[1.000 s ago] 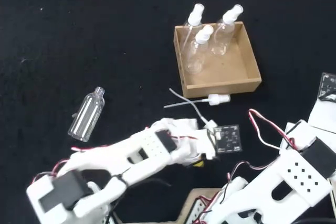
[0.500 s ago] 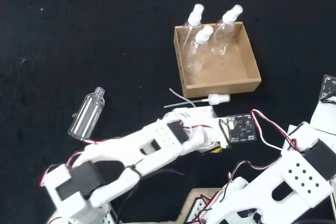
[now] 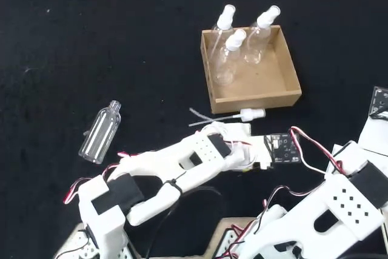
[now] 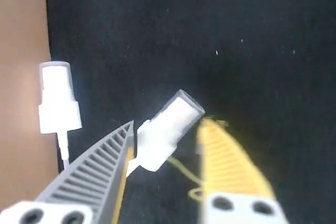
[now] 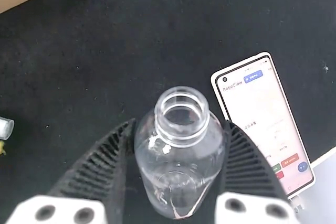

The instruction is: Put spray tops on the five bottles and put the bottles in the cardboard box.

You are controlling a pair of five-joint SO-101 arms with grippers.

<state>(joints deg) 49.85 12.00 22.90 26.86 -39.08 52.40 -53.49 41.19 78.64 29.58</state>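
The left gripper (image 4: 166,123) is closing around a spray top (image 4: 170,128) low over the table (image 3: 91,47), near the cardboard box (image 3: 254,98). The right gripper (image 5: 178,124) clamps an open-necked bottle (image 5: 178,153). Three capped bottles (image 3: 227,59) stand in the cardboard box. A bare bottle (image 3: 100,131) lies well apart.

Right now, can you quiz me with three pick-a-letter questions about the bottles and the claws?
1. Where is the lying bottle?
A) on a shelf B) in a cup C) on the black table
2. How many bottles are in the cardboard box?
A) one B) three C) five
3. The held bottle in the right claw is:
A) open, no top B) wearing a spray top C) painted red

Answers:
1 C: it lies on the dark table, apart from the box.
2 B: three capped bottles rest inside.
3 A: its neck is bare.
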